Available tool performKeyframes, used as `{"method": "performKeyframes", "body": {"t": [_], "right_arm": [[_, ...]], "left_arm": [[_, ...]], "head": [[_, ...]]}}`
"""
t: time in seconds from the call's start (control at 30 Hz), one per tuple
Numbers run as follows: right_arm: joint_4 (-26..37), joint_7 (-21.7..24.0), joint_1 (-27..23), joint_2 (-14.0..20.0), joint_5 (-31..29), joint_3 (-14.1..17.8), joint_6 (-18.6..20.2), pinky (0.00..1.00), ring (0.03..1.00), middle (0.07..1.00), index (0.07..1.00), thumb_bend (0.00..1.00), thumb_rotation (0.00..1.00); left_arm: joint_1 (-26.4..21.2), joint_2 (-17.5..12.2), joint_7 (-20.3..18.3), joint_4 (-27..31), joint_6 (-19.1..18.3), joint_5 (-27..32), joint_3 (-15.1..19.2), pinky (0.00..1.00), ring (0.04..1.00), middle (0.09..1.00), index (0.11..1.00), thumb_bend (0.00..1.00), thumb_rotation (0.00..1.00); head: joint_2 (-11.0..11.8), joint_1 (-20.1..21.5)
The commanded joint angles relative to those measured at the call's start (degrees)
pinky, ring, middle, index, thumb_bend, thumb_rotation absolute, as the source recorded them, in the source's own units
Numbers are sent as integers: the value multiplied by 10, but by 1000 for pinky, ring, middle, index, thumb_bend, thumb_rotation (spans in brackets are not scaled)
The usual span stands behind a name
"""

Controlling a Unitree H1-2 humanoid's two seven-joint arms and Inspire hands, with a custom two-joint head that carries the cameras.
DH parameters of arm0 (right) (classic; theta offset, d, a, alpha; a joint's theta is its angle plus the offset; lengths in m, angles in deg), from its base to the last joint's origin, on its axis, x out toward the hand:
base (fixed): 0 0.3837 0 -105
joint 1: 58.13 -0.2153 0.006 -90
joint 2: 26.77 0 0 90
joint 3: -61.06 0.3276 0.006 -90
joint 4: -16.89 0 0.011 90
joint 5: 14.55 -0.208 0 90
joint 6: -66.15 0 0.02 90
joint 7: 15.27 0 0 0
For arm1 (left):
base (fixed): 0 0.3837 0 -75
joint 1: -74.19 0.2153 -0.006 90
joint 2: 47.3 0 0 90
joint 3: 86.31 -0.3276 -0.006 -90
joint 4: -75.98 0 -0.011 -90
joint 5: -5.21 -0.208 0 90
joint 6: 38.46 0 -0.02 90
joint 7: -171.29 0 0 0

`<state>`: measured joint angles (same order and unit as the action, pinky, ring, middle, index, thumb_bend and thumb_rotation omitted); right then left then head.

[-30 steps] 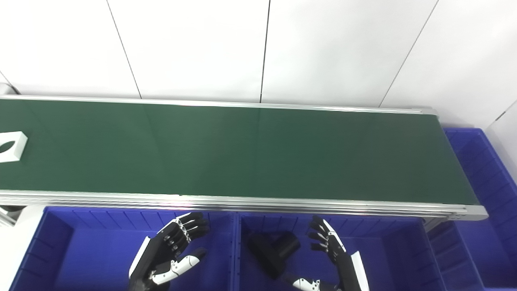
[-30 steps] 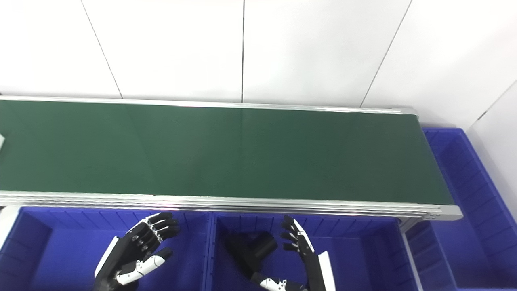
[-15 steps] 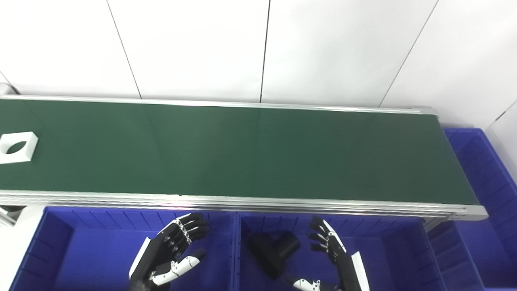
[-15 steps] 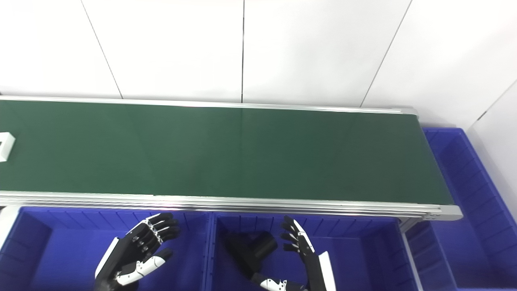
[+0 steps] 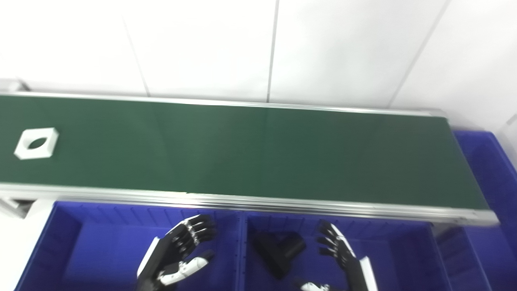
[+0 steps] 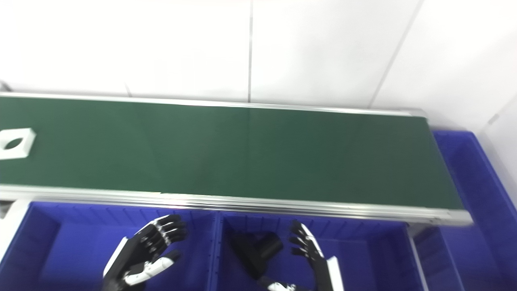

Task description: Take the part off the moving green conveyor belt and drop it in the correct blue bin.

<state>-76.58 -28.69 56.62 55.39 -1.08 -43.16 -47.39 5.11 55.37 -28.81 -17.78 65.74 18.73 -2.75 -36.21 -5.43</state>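
Note:
A white square part with a round hole (image 5: 37, 143) lies flat on the green conveyor belt (image 5: 250, 153) near its far left end. My left hand (image 5: 177, 250) hovers open over the left blue bin (image 5: 72, 242), well to the right of the part. Over the middle blue bin (image 5: 404, 246) my right hand (image 5: 343, 256) is open too, holding nothing. A black T-shaped part (image 5: 278, 250) rests inside the middle bin, just left of the right hand.
A third blue bin (image 5: 494, 169) stands past the belt's right end. An aluminium rail (image 5: 258, 201) separates the belt from the bins. White wall panels rise behind the belt.
The white part has travelled rightward along the belt. The whole picture has shifted a little right, so the camera moved. Both hands stay open where they were.

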Motion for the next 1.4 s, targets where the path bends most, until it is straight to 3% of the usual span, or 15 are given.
{"method": "performKeyframes", "body": {"t": [0.0,0.2,0.57,0.77,1.37], "right_arm": [[10,2,3,8,-21,1,-34,718,812,877,910,644,0],[-1,0,0,23,-31,0,-34,726,823,894,936,584,0],[-18,3,-9,30,-40,-2,-34,759,836,902,953,537,0],[-22,12,-10,30,-52,2,-34,806,860,918,972,515,0],[-28,10,-12,29,-47,6,-34,776,844,904,958,504,0]], "left_arm": [[0,8,6,7,22,-15,-9,725,687,716,726,623,0],[-2,20,22,0,31,-44,-18,711,680,708,717,689,0],[-8,28,33,-14,34,-54,-25,688,669,712,709,760,0],[-10,29,35,-16,30,-53,-31,694,671,711,709,771,0],[-12,28,38,-22,30,-56,-30,684,668,703,699,799,0]], "head": [[9,-32],[30,-76],[57,-113],[66,-115],[65,-103]]}}
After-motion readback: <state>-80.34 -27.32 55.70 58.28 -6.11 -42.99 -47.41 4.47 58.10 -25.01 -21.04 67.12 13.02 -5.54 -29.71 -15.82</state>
